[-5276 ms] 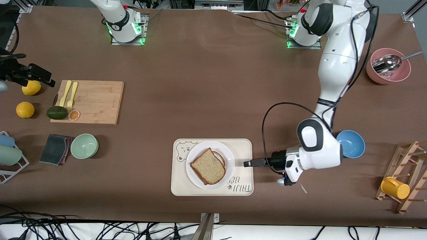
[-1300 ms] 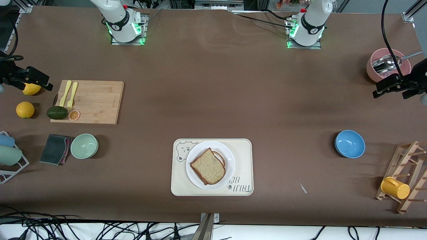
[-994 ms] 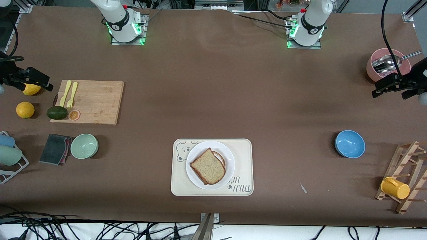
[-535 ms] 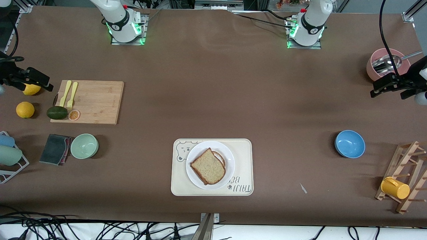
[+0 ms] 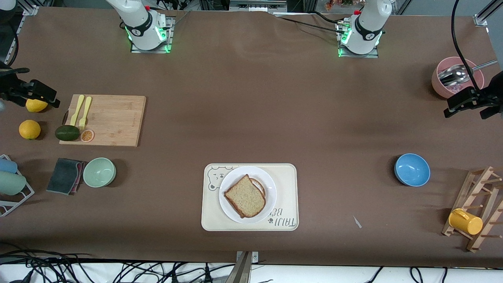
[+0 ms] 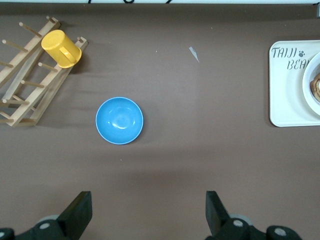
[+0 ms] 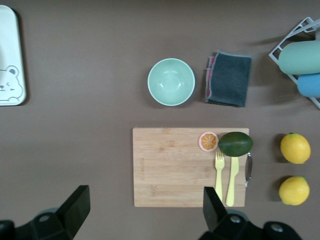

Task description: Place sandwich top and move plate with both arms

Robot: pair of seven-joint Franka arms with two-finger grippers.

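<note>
The sandwich top [image 5: 244, 196], a pale speckled bread slice, lies on a darker slice on the white plate [image 5: 268, 184]. The plate sits on the cream bear tray [image 5: 287, 177], near the front camera at mid-table. My left gripper [image 5: 452, 108] is open and empty, up over the table beside the pink bowl [image 5: 439, 84] at the left arm's end. Its wrist view [image 6: 147, 210] shows the tray [image 6: 292, 85] and the plate's rim [image 6: 306, 85] at the edge. My right gripper [image 5: 53, 101] is open and empty, over a lemon [image 5: 35, 105]. In its wrist view [image 7: 145, 205] it is over the board's edge.
A wooden cutting board [image 5: 114, 118] holds a yellow fork and knife, an avocado [image 5: 67, 133] and an orange slice. A green bowl [image 5: 99, 172] and dark cloth [image 5: 65, 175] lie nearer. A blue bowl [image 5: 412, 169] and a rack with a yellow cup [image 5: 465, 221] are at the left arm's end.
The left arm left the tray's side, rose and swung to the pink bowl. In the last half second its gripper shifted a little toward the table's end. The right gripper barely moved.
</note>
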